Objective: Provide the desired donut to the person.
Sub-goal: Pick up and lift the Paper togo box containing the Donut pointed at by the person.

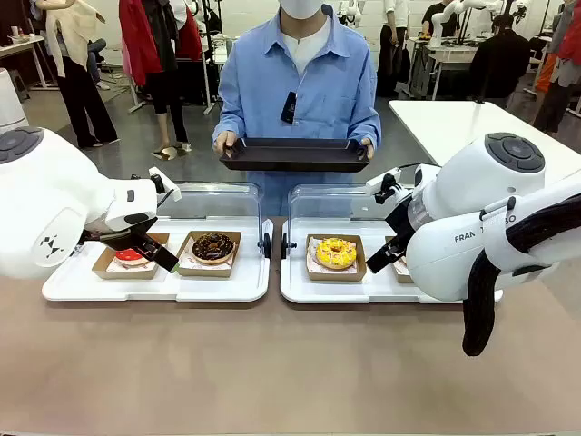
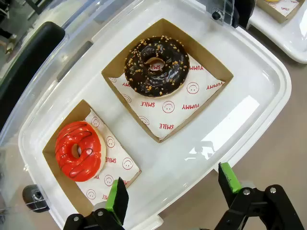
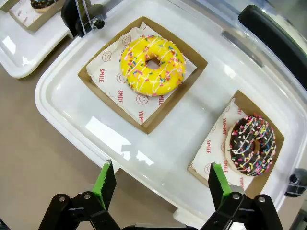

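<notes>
A brown tabletop carried two white trays side by side, their clear lids raised at the back. In the left tray, open cardboard boxes lined with printed paper held a red-glazed donut and a chocolate donut with nut crumbs. The right tray held a yellow sprinkled donut and a chocolate donut with rainbow sprinkles, boxed the same way. The left gripper hovered over the left tray's near rim, jaws wide apart, holding nothing. The right gripper hung likewise over the right tray. Across the table, the person held a black tray.
</notes>
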Controlling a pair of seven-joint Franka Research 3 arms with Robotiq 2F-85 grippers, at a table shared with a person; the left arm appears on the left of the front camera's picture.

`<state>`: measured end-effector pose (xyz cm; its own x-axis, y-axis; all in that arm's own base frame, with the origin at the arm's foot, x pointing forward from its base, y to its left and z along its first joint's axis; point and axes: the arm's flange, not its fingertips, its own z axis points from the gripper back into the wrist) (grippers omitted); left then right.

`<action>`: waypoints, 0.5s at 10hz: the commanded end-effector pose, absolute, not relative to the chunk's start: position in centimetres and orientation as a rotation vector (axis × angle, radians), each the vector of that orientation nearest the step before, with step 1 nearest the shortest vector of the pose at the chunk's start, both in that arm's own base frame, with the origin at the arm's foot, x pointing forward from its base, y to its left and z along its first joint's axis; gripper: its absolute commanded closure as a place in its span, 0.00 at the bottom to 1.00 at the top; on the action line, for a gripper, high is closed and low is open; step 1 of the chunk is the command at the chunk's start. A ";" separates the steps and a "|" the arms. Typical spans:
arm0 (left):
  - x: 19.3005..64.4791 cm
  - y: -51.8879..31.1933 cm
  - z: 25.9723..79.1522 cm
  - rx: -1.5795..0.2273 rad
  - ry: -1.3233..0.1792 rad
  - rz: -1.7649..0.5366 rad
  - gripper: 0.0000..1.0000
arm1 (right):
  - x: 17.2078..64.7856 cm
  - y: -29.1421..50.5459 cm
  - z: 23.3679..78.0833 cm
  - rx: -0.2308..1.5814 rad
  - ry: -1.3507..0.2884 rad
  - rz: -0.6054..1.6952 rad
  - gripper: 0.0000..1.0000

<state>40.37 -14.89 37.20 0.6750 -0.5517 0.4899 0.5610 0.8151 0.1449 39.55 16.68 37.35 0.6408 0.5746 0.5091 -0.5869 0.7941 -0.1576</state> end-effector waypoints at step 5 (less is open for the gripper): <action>40.4 -14.9 37.2 -0.018 -0.545 -0.626 0.00 | 39.5 16.7 37.3 0.023 -0.572 0.662 0.00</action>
